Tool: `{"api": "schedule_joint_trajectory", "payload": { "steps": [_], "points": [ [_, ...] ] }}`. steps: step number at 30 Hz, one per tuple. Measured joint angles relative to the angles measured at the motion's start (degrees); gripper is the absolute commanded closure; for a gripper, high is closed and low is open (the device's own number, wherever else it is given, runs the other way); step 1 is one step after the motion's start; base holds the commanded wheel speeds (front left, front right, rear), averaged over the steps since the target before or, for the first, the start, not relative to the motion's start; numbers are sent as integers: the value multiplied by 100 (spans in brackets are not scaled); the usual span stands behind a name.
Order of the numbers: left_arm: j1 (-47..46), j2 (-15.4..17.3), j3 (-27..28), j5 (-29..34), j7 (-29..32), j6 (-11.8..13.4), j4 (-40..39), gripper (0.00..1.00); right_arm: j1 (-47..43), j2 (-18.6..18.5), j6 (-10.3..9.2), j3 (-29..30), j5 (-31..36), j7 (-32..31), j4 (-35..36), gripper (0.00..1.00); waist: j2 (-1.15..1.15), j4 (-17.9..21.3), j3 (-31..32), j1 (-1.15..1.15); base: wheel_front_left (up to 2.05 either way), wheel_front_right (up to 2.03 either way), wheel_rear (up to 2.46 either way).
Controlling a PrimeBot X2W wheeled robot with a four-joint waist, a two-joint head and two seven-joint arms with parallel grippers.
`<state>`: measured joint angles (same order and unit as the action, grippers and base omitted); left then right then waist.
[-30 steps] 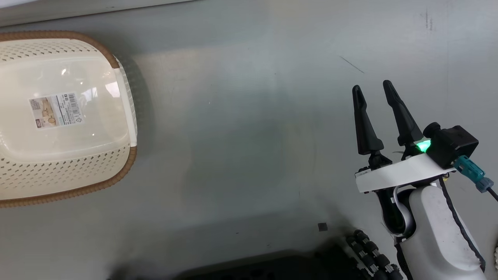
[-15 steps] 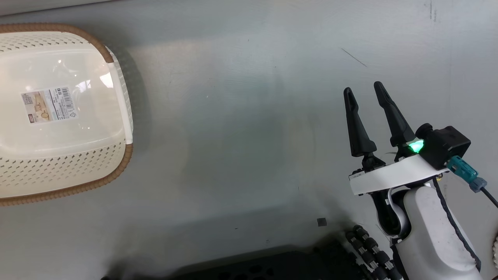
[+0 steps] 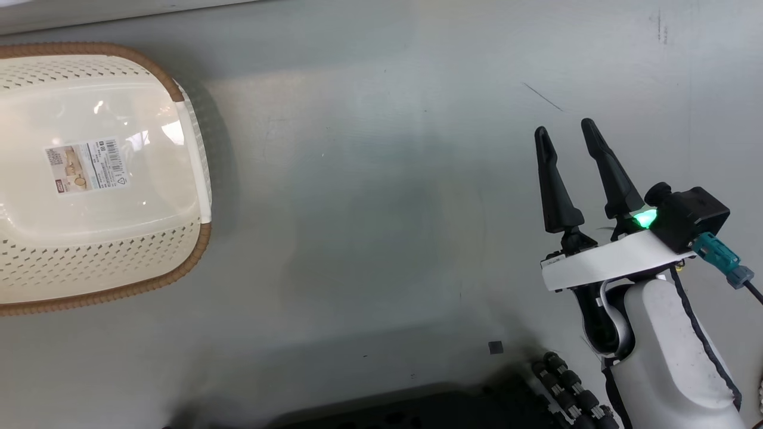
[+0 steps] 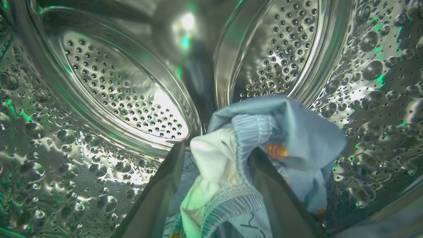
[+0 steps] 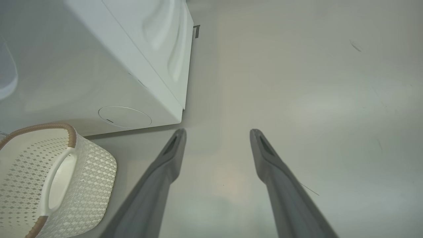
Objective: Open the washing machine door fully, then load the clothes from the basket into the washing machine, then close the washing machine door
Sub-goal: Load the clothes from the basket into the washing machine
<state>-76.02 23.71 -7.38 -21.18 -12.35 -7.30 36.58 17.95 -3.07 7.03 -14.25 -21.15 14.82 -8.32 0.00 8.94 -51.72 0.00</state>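
Note:
In the left wrist view my left gripper [image 4: 216, 150] is inside the steel perforated drum [image 4: 115, 92] of the washing machine. Its fingers stand apart, and the light blue clothes [image 4: 297, 132] lie bunched between and over them. The cream basket [image 3: 119, 262] sits on the floor at the left of the head view, with only a label on its bottom. My right gripper [image 3: 564, 128] hangs open over bare floor at the right, holding nothing. In the right wrist view the right gripper [image 5: 216, 132] points past the basket [image 5: 82, 172] and the washing machine's white corner [image 5: 99, 66]. The door is out of view.
Grey floor [image 3: 369, 208] stretches between the basket and my right arm. A small dark square [image 3: 495, 347] lies on it near my dark base [image 3: 417, 411]. A round cover [image 5: 125, 116] sits low on the washing machine's front.
The head view swayed a little and came back. The basket and the open right gripper kept their places.

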Motion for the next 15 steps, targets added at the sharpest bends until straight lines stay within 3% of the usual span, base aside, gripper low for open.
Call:
{"api": "schedule_joint_trajectory", "payload": {
  "steps": [15],
  "points": [
    [595,-279,-11,-51,-90,0,592,0,58,-1,0,213,65,0,-35,0,0,-173,443,0,0,0,0]
  ]
}}
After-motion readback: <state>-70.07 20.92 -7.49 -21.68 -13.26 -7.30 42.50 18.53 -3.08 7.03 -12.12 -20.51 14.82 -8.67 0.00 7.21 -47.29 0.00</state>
